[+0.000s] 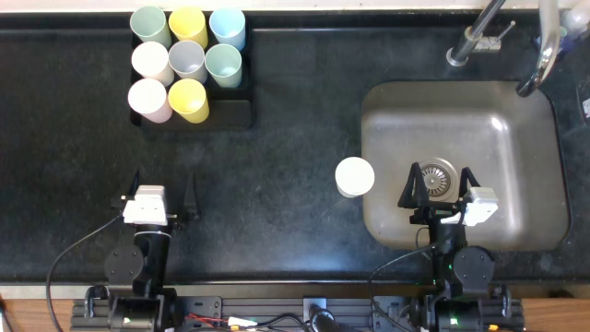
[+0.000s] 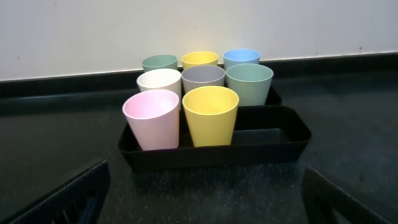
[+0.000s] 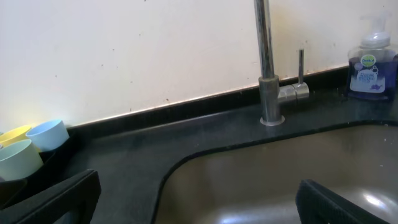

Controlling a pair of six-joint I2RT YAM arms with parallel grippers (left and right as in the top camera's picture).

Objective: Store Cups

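Cups (image 1: 187, 61) are nearly all stored, and neither arm has one in hand. The left gripper (image 1: 164, 189) is wide open with nothing in it. It sits well short of the tray (image 1: 230, 112) and faces it squarely. The right gripper (image 1: 440, 184) is also spread wide and empty, far from the tray, over the sink (image 1: 516, 138).

Eight cups stand upright and mouth-up in the tray, close together in three rows. The row at the tray's wall side holds three and the middle row three. The row on the tray's side towards the left gripper holds two, a pink cup (image 2: 152, 118) and a yellow cup (image 2: 210, 115). Beside that yellow cup the tray's corner is bare, with room, I judge, for one more.

The loose cup (image 1: 355, 176), a white one, stands alone on the tabletop (image 1: 277, 184). It is well apart from the tray and much nearer the right gripper than the left. I cannot tell whether it stands mouth-up or upturned.

By my reckoning eight of nine cups are done and one fetch is left. That means gripping the loose cup, carrying it across to the tray and setting it into the bare corner. The right arm looks better placed for the pick, but the tray lies on the left arm's side. The last placement is tight against the yellow cup, so a careless descent could knock it.
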